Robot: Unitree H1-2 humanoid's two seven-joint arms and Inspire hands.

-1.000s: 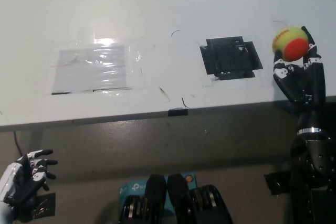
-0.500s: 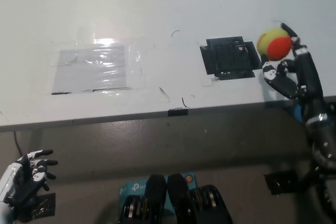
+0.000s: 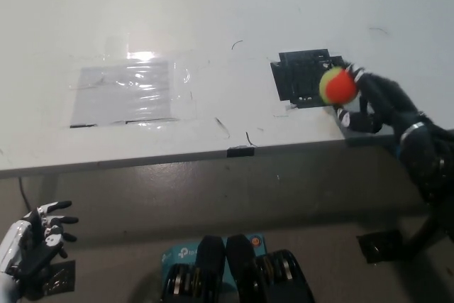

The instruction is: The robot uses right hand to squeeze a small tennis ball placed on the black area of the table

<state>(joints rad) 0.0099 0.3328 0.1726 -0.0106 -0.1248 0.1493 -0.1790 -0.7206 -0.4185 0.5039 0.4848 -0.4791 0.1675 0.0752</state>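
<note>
ball clasped in right hand, now over right edge of black patch, carried left and nearer since earlier frames, table unchanged, left hand idle lower left, fingers apart, empty

Teal box reads "tp-l", cut off.

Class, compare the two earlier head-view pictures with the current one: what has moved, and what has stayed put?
The right hand, shut on the tennis ball, has carried it from the table's right edge leftward and down to the black area. It has not let go. The left hand rests open at lower left, unmoved; the taped clear sheet is unchanged.
</note>
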